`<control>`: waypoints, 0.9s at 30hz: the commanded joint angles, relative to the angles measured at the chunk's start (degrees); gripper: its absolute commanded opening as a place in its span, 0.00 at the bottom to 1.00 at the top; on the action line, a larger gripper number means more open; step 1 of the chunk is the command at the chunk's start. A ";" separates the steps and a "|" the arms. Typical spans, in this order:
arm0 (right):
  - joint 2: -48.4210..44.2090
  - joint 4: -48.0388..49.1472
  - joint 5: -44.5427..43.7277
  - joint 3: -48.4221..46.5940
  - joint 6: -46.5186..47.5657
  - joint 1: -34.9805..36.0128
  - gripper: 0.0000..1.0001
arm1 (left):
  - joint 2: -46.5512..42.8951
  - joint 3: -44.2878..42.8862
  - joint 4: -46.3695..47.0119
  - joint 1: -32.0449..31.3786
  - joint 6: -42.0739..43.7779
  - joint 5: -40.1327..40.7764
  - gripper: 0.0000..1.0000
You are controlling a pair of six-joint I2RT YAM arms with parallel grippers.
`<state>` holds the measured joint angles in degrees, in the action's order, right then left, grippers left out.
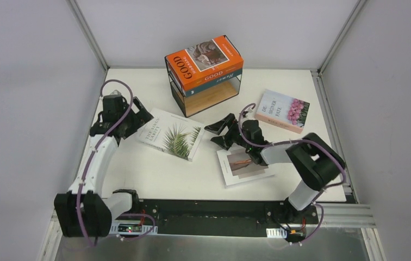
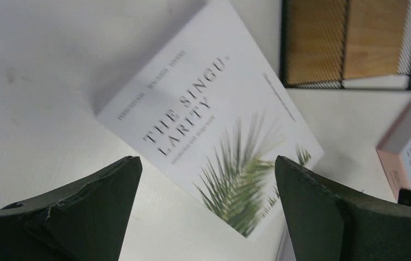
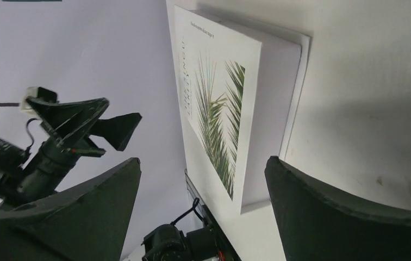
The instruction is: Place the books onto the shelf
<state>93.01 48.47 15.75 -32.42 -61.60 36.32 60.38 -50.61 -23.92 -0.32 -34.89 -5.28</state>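
**Two books on the shelf, three on the table, both grippers open**

The shelf (image 1: 206, 99) stands at the back of the table (image 1: 154, 174), near the middle. On its top board lies a large orange book (image 1: 206, 62), with a dark teal book (image 1: 234, 75) directly under it.

A white book with a palm leaf on the cover (image 1: 172, 134) lies flat on the table, in front of the shelf and to its left. The left gripper (image 1: 139, 116) is just beside this book's left edge. Its jaws are spread wide and hold nothing. In the left wrist view the book's cover fills the gap between the two fingers.

A white book with a photo of a figure (image 1: 244, 166) lies flat nearer the front, right of centre, partly under the right arm. The right gripper (image 1: 220, 131) sits just behind this book and points left toward the palm-leaf book. Its jaws are also wide apart and empty.

A book with pink flowers on the cover (image 1: 283, 110) lies flat at the back right, near the shelf but apart from it.
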 commanded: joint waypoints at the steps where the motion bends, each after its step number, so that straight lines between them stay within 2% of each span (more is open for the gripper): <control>1: 8.13 18.68 0.71 -4.12 -5.56 2.34 0.87 | 7.76 -1.92 1.75 8.39 2.14 -6.21 0.99; 7: 13.60 16.62 -2.02 -6.84 -5.27 5.17 0.82 | 16.37 -1.16 6.57 14.53 1.45 -15.69 0.99; 12: 12.69 10.96 -3.66 -7.76 -2.96 6.32 0.80 | 21.19 -1.61 8.41 15.33 0.56 -16.46 0.99; 19: 10.59 -0.92 -7.02 -10.97 2.55 8.59 0.80 | 28.82 -1.35 13.41 15.35 -1.24 -21.95 0.98; 23: 7.53 -8.77 -12.17 -9.70 4.65 8.95 0.81 | 28.76 1.02 16.60 15.26 -3.11 -25.11 0.96; 27: -1.13 -16.67 -18.62 -3.59 7.45 8.55 0.83 | 22.74 6.39 17.04 14.28 -4.42 -27.51 0.95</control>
<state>101.51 41.10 5.39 -40.53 -58.70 45.21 89.10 -48.93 -8.40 14.70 -37.06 -28.10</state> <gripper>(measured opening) 0.820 0.949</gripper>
